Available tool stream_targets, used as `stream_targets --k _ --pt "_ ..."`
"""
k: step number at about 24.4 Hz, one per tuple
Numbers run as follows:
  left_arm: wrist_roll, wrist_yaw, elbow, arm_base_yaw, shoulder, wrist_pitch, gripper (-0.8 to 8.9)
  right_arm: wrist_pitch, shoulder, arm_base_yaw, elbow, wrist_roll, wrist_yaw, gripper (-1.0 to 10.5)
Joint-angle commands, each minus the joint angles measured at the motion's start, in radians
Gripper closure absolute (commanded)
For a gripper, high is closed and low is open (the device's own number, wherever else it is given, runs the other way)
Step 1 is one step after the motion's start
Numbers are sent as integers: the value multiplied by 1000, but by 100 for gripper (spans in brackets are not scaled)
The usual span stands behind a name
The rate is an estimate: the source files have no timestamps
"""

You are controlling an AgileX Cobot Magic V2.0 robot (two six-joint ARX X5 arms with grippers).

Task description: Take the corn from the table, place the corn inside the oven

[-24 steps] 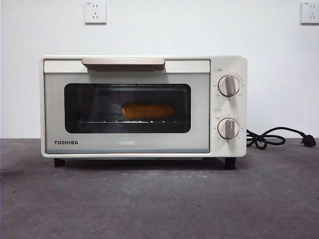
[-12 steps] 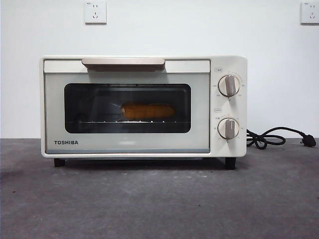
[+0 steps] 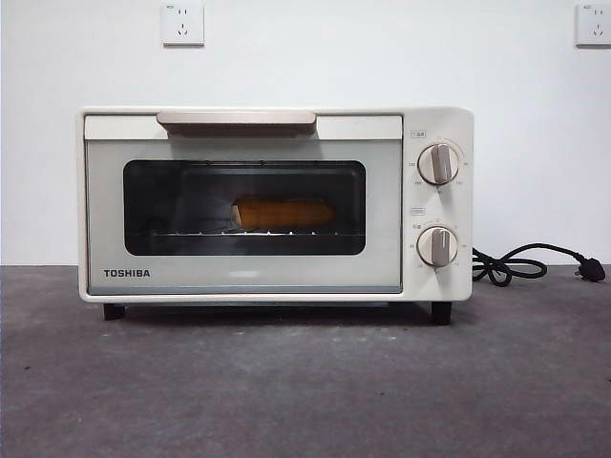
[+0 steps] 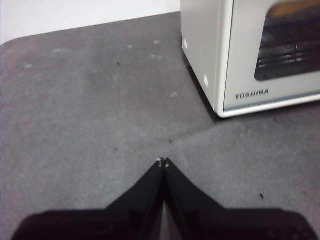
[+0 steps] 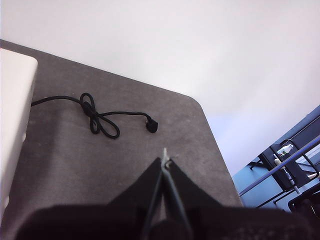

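Left gripper (image 4: 163, 162): we see its jaws pressed together, holding nothing, above bare table (image 4: 90, 110) near the oven's corner
Right gripper (image 5: 165, 160): jaws likewise closed and empty, over the table end by the cord (image 5: 100, 120)
Oven (image 3: 275, 203): door looks closed; both knobs upright
Corn (image 3: 284, 212): lying lengthwise on the rack (image 3: 191, 234), behind the glass, right of centre
Progress: we judge the task done
Risk: little left; a retreating arm clipping the oven could jolt it and roll the corn on the rack
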Motion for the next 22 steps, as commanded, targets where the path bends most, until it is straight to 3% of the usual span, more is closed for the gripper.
stream_targets --k 1,22 --pt "0 0 -45 5 -71 -18 817 5 1 0 0 13 0 948" --pt "4 0 -66 9 -26 -25 817 -3 1 0 0 -1 -2 948"
